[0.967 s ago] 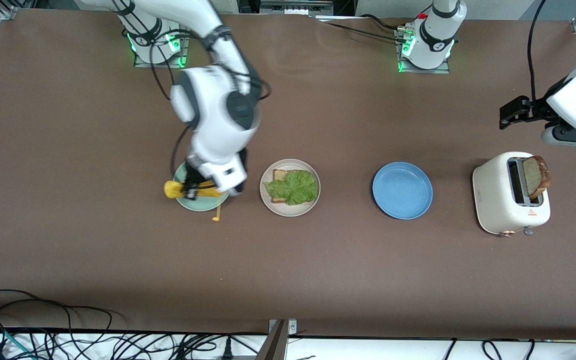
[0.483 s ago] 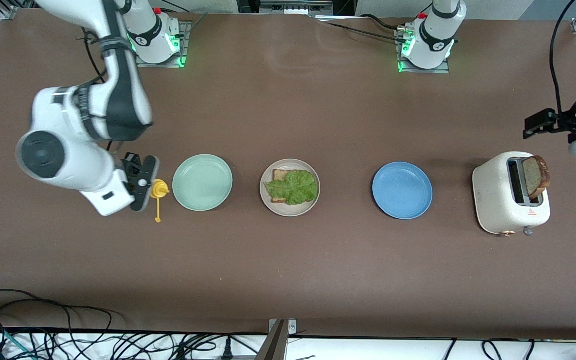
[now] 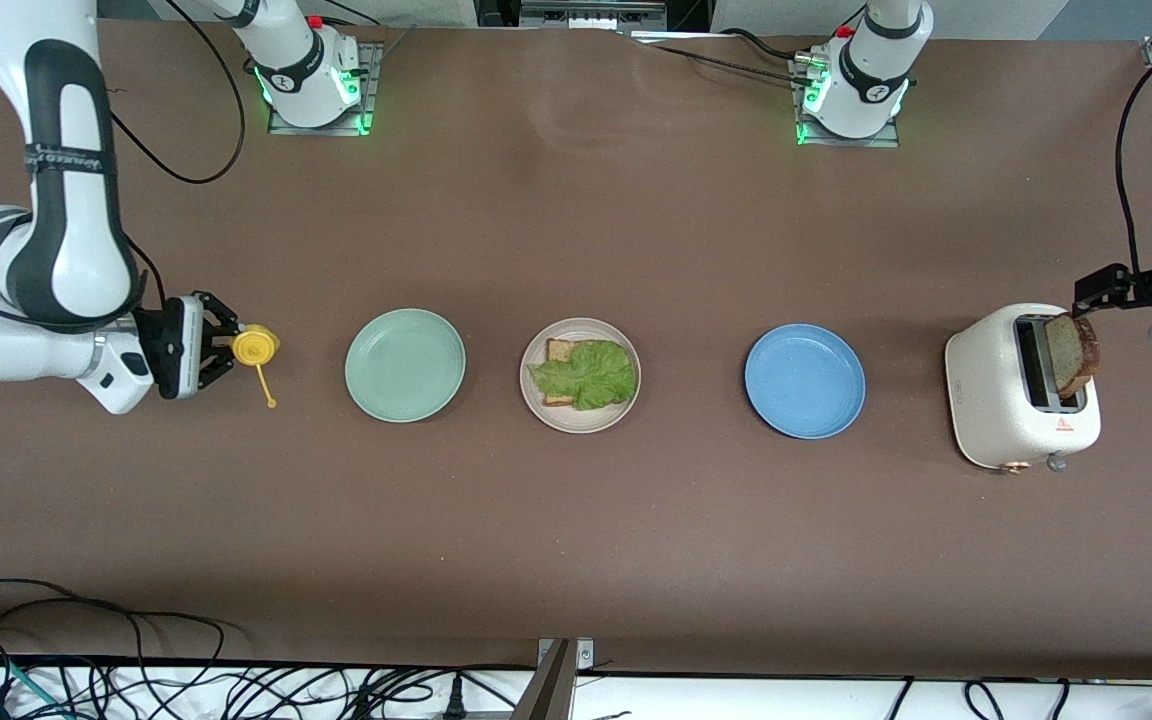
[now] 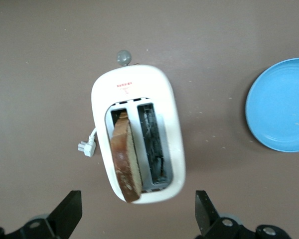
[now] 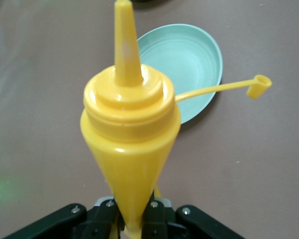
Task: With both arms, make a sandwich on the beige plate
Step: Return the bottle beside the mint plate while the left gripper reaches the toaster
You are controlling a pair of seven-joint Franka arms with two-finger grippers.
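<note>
At the right arm's end of the table (image 3: 576, 560), the right gripper (image 3: 221, 345) pinches a yellow squeeze bottle (image 3: 255, 346) by its narrow lower part, its tethered cap (image 3: 271, 403) dangling free. The bottle looks light and soft-walled, so a hard squeeze would likely push sauce out. Next along is the mint green plate (image 3: 405, 365), bare. At the middle, the beige plate (image 3: 580, 375) carries the unfinished sandwich: one bread slice (image 3: 558, 351) under a ruffled lettuce leaf (image 3: 586, 374). The leaf seems limp and easy to shift, so the top slice should probably go down flat. Then comes the blue plate (image 3: 804, 381), bare as well. Toward the left arm's end stands a white toaster (image 3: 1006, 400) with a toast slice (image 3: 1073, 355) sticking up out of one slot. It is probably light, fairly stiff and crumbly, best taken by its exposed upper edge across the flat faces. The left gripper (image 3: 1101, 290) hangs over the toaster, fingers spread wide and holding nothing.

The left wrist view alone shows the second slot empty, the toaster's plug (image 4: 86, 148) lying loose, and the fingers (image 4: 65, 214) straddling the toaster. The right wrist view alone shows the uncapped nozzle (image 5: 126, 45).
</note>
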